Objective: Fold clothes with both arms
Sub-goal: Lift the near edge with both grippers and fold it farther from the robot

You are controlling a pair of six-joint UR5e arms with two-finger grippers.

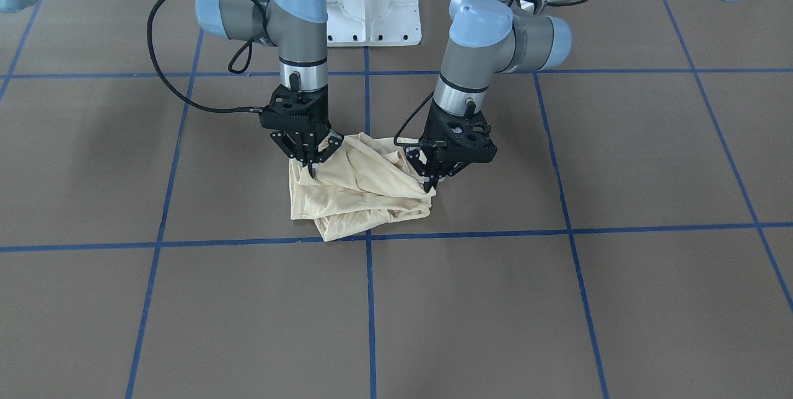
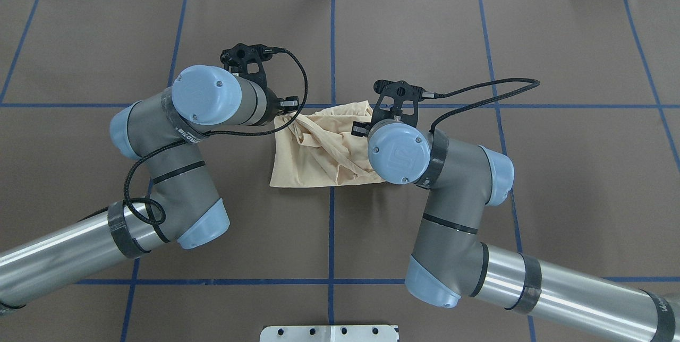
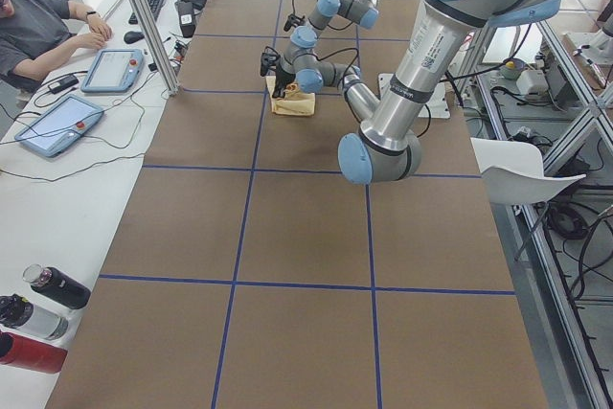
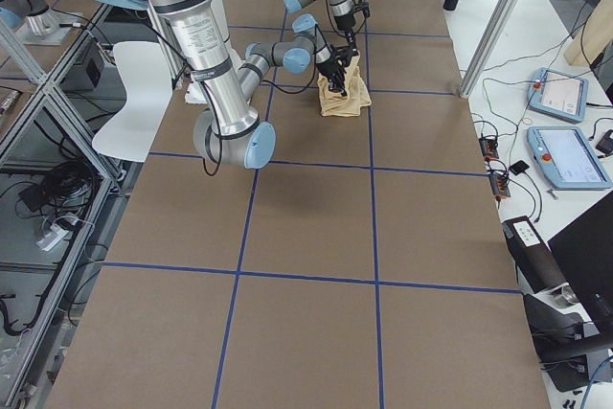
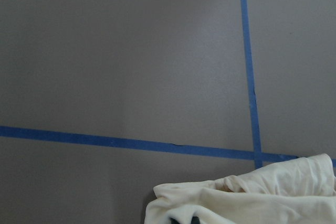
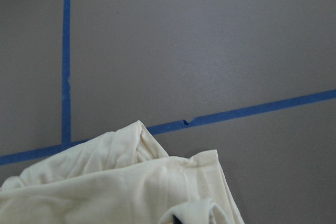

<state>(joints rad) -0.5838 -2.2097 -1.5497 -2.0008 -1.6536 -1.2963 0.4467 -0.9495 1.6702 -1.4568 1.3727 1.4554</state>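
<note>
The pale cream-yellow shirt [image 1: 359,197] lies crumpled in a small heap at the table's middle, beside a crossing of blue tape lines; its print and neck label are hidden. It also shows in the overhead view [image 2: 313,159]. My left gripper [image 1: 429,186] points down at the heap's edge on the view's right, its fingers closed on a fold of cloth. My right gripper [image 1: 313,170] stands at the opposite edge, fingers closed on cloth too. In the overhead view the wrists hide both sets of fingertips. Each wrist view shows a bunched shirt edge [image 5: 247,198] [image 6: 115,182] at the bottom.
The white pedestal base [image 1: 372,8] stands behind the shirt. Brown table surface [image 1: 557,312] with blue tape lines surrounds the heap. An operator [image 3: 38,21], tablets and bottles [image 3: 43,308] are on a side bench beyond the table's far edge.
</note>
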